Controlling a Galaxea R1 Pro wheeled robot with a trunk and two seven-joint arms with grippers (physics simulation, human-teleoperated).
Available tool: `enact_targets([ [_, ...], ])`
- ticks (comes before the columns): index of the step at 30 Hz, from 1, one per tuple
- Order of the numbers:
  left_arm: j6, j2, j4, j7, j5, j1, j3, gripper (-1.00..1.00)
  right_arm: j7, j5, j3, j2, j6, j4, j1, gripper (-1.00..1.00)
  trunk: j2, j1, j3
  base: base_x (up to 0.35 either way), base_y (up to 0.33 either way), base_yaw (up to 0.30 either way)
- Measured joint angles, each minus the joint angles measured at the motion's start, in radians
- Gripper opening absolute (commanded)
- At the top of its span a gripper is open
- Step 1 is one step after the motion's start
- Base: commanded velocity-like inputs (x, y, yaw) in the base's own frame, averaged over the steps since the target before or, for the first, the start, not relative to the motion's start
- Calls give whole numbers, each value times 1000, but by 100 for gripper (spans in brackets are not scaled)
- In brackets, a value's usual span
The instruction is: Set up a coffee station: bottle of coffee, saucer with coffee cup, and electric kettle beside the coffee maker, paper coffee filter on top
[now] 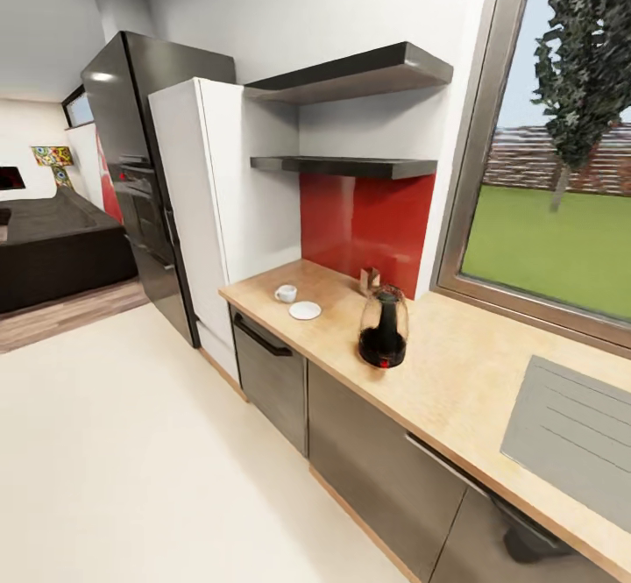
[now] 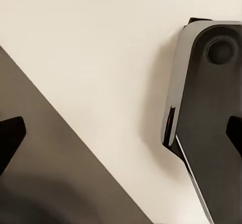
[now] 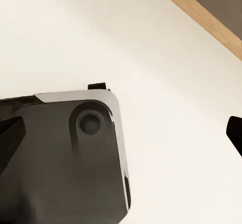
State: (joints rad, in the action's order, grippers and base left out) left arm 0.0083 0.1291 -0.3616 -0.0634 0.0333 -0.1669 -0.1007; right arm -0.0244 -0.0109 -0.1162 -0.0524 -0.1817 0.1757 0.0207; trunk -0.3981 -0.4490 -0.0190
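Observation:
On the kitchen countertop (image 1: 456,381) a tiny white coffee cup (image 1: 286,294) stands near the left end, with the flat white saucer (image 1: 305,309) just beside it and apart from it. Further right is the electric kettle (image 1: 383,327), a clear glass jug with a dark lower half. Two dark kitchen shelves (image 1: 350,165) hang above, and nothing shows on them from here. The coffee maker and the bottle of coffee are out of view. My left gripper (image 2: 121,133) and right gripper (image 3: 121,133) hang open over pale floor, with nothing between their fingers.
A small tan object (image 1: 369,279) sits against the red backsplash behind the kettle. A grey sink drainboard (image 1: 570,430) is set into the counter at right. A white tall cabinet (image 1: 206,206) and a black fridge (image 1: 131,180) stand left of the counter. The robot base (image 3: 65,158) is below the grippers.

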Motion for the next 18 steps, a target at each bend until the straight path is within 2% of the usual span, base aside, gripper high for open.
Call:
enact_targets([
  [18,0,-1,-2,0,-1,0,0,100,-3,1,0,0,-1,-1,0,100,0,0,0,257,246,0],
])
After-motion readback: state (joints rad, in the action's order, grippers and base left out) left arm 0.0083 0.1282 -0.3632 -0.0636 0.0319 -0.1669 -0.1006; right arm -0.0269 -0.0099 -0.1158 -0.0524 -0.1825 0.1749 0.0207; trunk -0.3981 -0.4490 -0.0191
